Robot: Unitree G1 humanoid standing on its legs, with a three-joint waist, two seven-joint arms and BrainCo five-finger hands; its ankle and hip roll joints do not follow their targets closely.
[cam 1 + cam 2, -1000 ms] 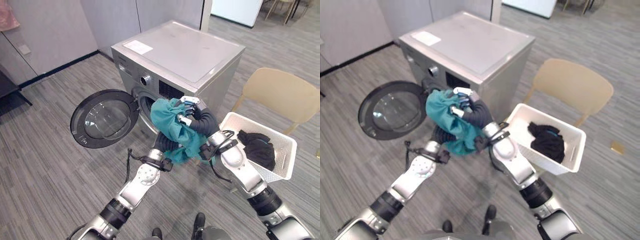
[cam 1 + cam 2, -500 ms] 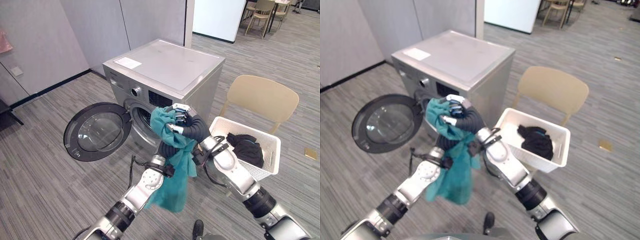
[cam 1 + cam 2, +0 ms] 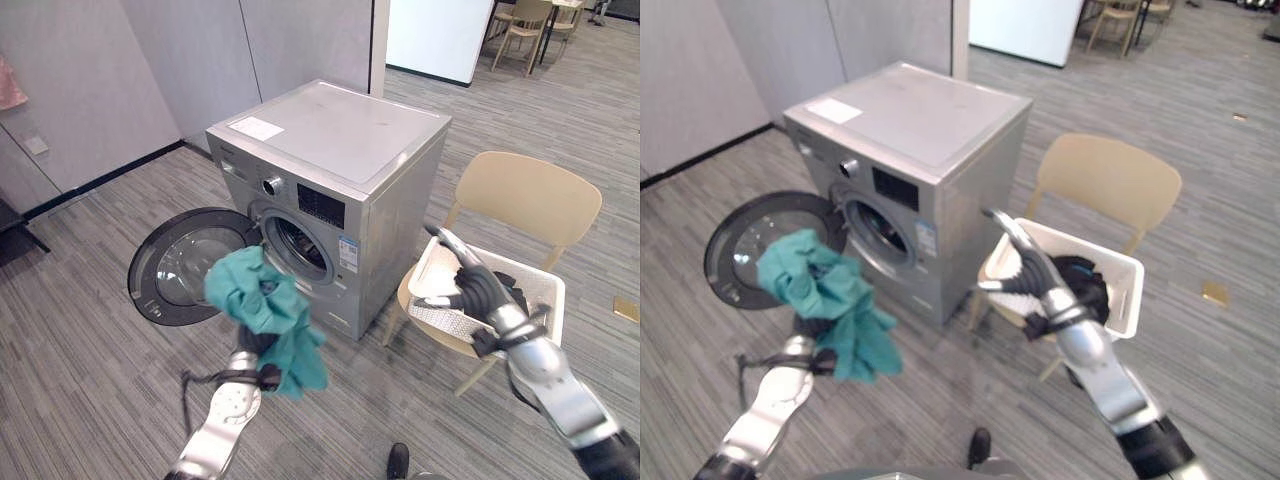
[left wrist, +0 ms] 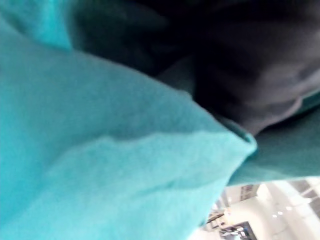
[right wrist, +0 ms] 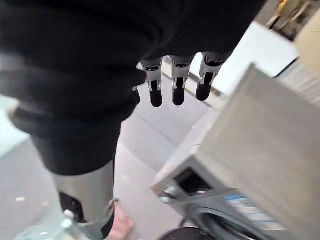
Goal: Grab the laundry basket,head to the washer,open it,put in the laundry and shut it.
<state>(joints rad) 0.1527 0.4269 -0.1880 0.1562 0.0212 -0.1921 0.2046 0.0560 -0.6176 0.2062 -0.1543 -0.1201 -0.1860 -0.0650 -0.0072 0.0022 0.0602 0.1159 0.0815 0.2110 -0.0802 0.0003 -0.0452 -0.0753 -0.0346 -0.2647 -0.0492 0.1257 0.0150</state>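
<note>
**Teal garment held up before the open washer**

I see the silver front-loading washer (image 3: 335,150) standing square in the middle of my head view, its drum opening facing me. Its round door (image 3: 185,265) is swung wide to the robot's left, glass side up toward the camera. Beside the washer on the robot's right is a tan chair (image 3: 525,195), and the white laundry basket (image 3: 1110,265) sits on its seat, partly covered by my right arm. A dark garment (image 3: 1085,280) lies inside the basket; I can only make out part of it.

The teal garment (image 3: 265,310) is up in the air in front of the open door, bunched at the top with its long axis running downward, a loose tail hanging toward the floor. It drapes over my left hand (image 3: 255,340), of which I can see little past the cloth, so I cannot tell how its fingers sit. The left wrist view is mostly teal fabric (image 4: 100,165).

My right hand (image 3: 1025,270) is raised between the washer and the basket, fingers (image 5: 173,80) straight and spread, holding nothing.
</note>
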